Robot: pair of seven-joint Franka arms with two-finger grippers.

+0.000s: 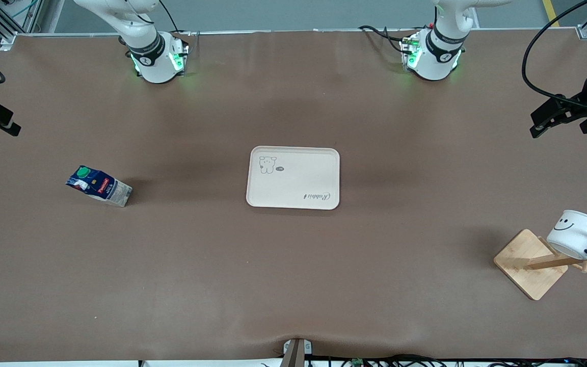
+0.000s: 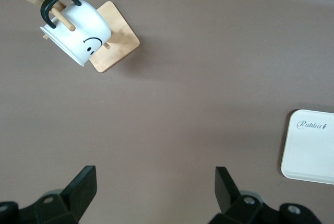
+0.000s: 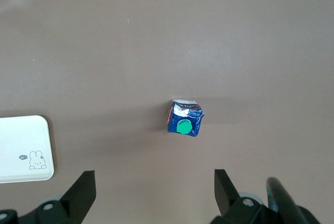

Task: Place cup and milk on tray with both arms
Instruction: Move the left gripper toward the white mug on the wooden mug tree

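Cup (image 1: pixel 577 233): ceramic, breakable, hung on rack (image 1: pixel 530 263); grip rim. Milk (image 1: pixel 99 186): light, squashable; grip sides. Left gripper (image 2: pixel 155 186), right gripper (image 3: pixel 155 187): released, empty.

1. The left gripper (image 2: pixel 155 190) hangs high over the left arm's end of the table, fingers spread wide, holding nothing.
2. The right gripper (image 3: pixel 155 192) hangs high over the right arm's end, fingers likewise spread, holding nothing.

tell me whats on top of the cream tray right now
Nothing lies on the flat cream rectangular tray; only its printed cartoon animal and "Rabbit" script show. What is beneath it is covered.
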